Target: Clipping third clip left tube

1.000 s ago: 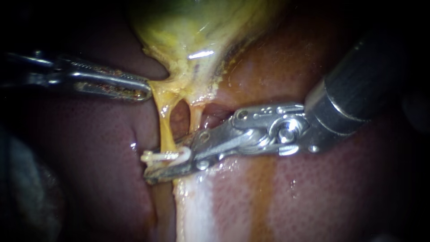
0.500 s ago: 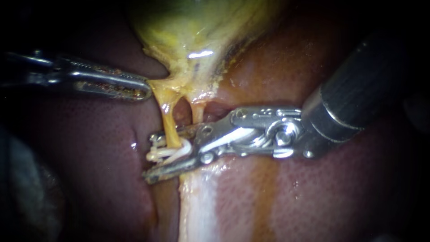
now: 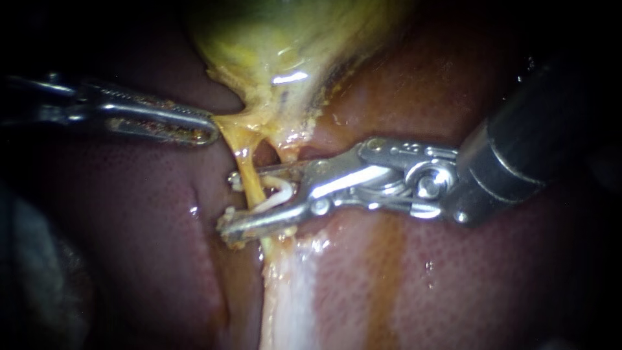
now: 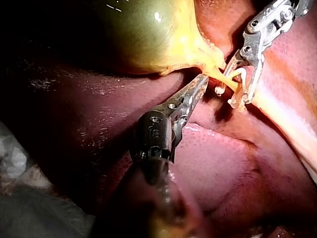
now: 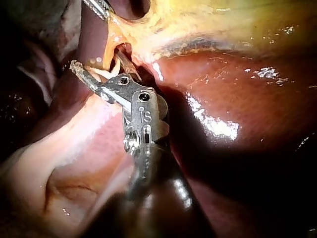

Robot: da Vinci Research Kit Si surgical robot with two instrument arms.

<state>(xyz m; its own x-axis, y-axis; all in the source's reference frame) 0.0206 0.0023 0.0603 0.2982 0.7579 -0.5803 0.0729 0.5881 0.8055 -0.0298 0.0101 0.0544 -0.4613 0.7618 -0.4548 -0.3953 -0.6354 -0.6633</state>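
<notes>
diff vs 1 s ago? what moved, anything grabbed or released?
The right instrument slid up the left tube toward the gallbladder and spread wider. The white clip it carries went with it and now straddles the tube higher up, not yet closed. Nothing newly taken hold of or let go. The left instrument is unchanged, holding the gallbladder's lower edge.

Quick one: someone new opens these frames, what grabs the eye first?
First, the shiny right instrument in the middle of the endoscope view. Its jaws are spread around the thin yellow left tube, with a white clip held between them. Next, the yellow-green gallbladder above, its lower edge gripped by the left instrument, over the dark red liver.
</notes>
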